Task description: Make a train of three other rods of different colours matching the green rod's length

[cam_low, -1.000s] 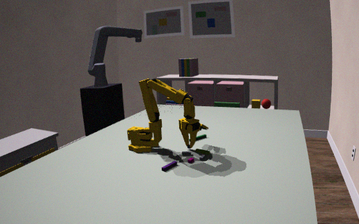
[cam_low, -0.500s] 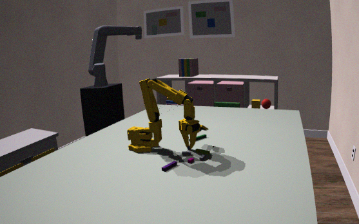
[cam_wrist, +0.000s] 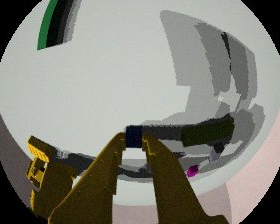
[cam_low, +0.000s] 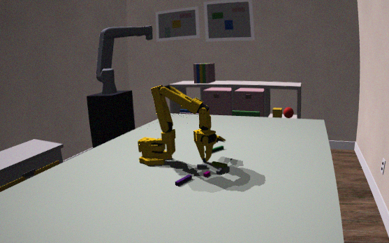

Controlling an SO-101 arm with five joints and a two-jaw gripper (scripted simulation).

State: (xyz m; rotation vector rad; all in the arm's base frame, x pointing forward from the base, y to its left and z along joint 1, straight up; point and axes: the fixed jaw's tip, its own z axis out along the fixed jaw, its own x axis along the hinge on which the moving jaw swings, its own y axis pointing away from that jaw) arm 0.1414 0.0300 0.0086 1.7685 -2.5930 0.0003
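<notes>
My gripper (cam_low: 204, 160) points down at the table, just above it, and is shut on a small blue rod (cam_wrist: 134, 136) held between the fingertips. The green rod (cam_low: 218, 149) lies behind the gripper; it also shows in the wrist view (cam_wrist: 55, 12) at the upper left. In the arm's shadow, close to the fingertips, lie a grey rod (cam_low: 202, 166), a lime rod (cam_low: 219, 164) that looks dark olive in the shade, and a magenta rod (cam_low: 207, 173). The magenta rod also shows in the wrist view (cam_wrist: 191, 171). A purple rod (cam_low: 183, 179) lies apart at the front left.
The arm's yellow base (cam_low: 151, 151) stands left of the rods. A dark robot arm on a black pedestal (cam_low: 110, 115) stands behind the table's left edge. A shelf with boxes (cam_low: 237, 99) stands beyond the far edge.
</notes>
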